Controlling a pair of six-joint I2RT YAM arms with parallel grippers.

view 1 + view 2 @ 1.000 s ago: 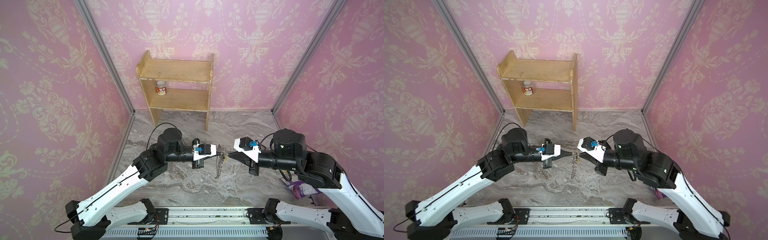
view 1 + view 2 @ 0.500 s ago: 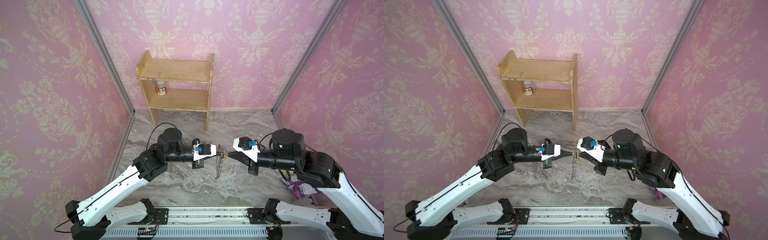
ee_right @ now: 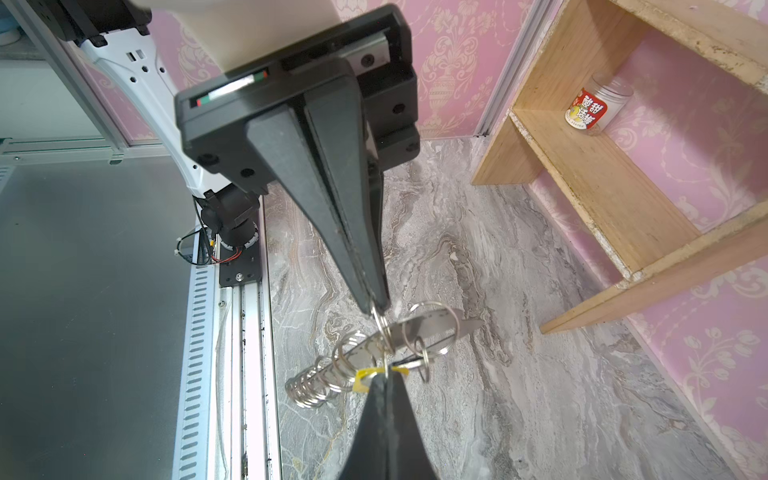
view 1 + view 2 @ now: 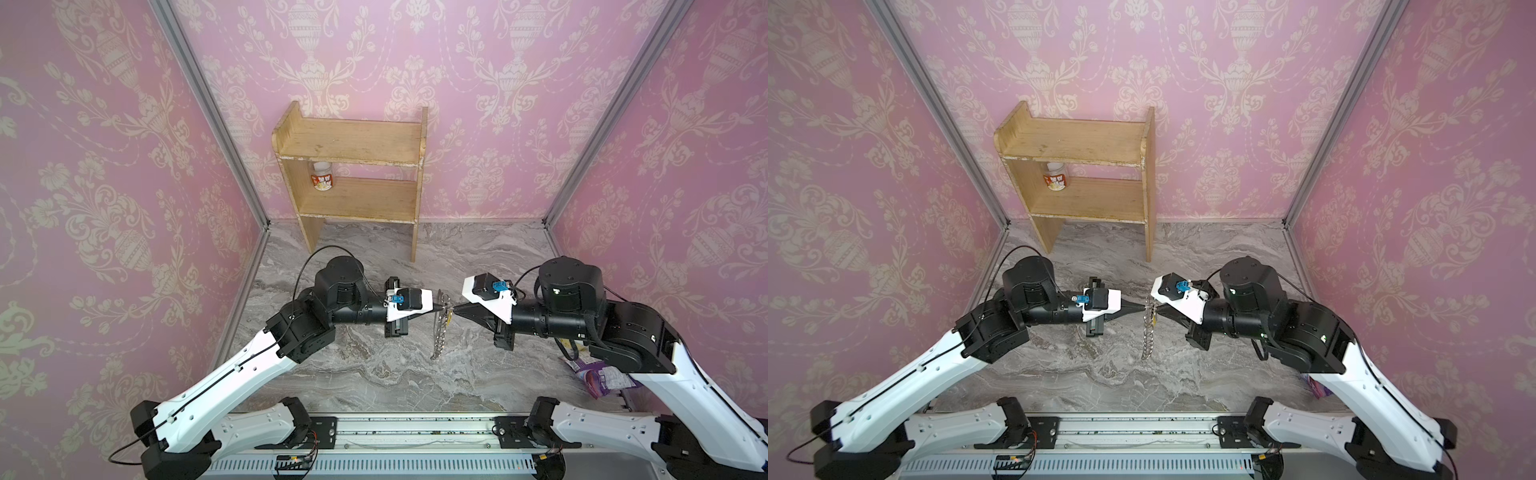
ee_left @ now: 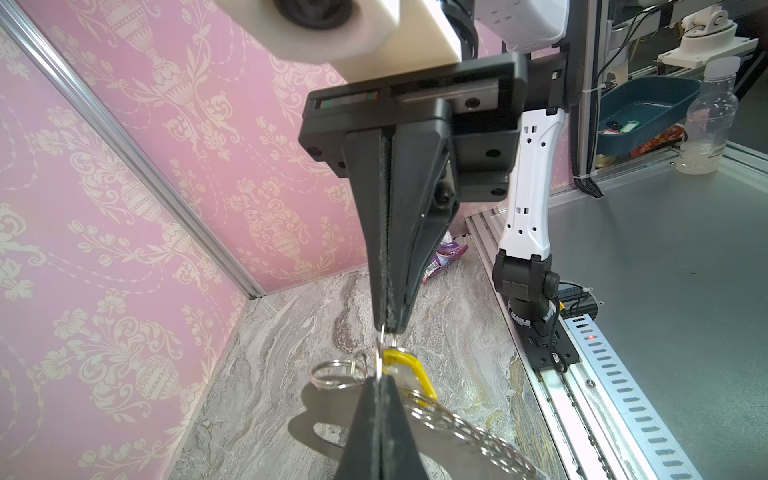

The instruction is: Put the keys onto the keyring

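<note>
The bench (image 4: 374, 374) is a grey marble-look slab and fills the lower middle of the frame in both top views. Standing on it at the back, just above centre and right up against the pink wall, is a small wooden shelf (image 4: 353, 141) with two boards. The lower board has a little clear jar (image 4: 322, 176) with a white lid and red label, tucked into its left corner. Down at the lower right edge of the bench there's a crumpled purple packet (image 4: 598, 376) lying flat, only partly in view.
</note>
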